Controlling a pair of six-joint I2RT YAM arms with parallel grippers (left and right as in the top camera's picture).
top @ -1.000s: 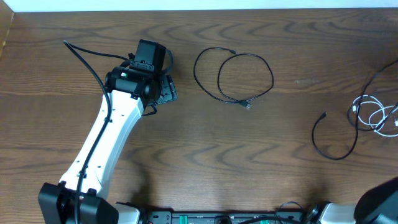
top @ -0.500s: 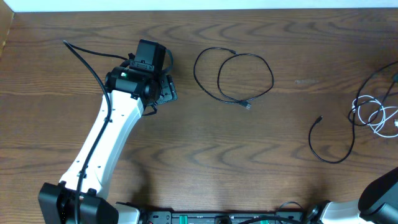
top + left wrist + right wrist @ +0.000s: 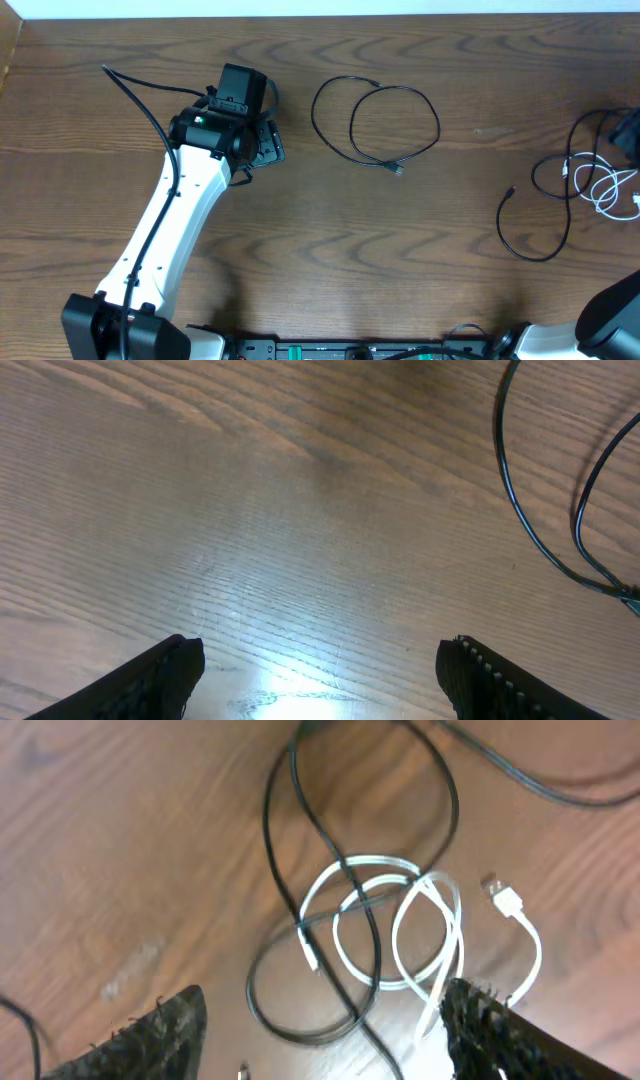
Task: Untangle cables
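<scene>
The right gripper (image 3: 320, 1040) hangs with its jaws wide apart and nothing between them, over the white cable (image 3: 400, 868), which lies coiled on the tabletop (image 3: 120, 850) with a black cable (image 3: 266, 820) looped across and through it. Just to the left of the white cable one end of that same black cable (image 3: 530, 255) curves in an open arc, and well beyond it to the left a second black cable (image 3: 437, 122) lies in two loose loops. Farthest from the white cable, the left gripper (image 3: 320, 690) is spread wide too, empty, over bare wood beside that looped cable.

Overhead downward; wrist views close, downward
</scene>
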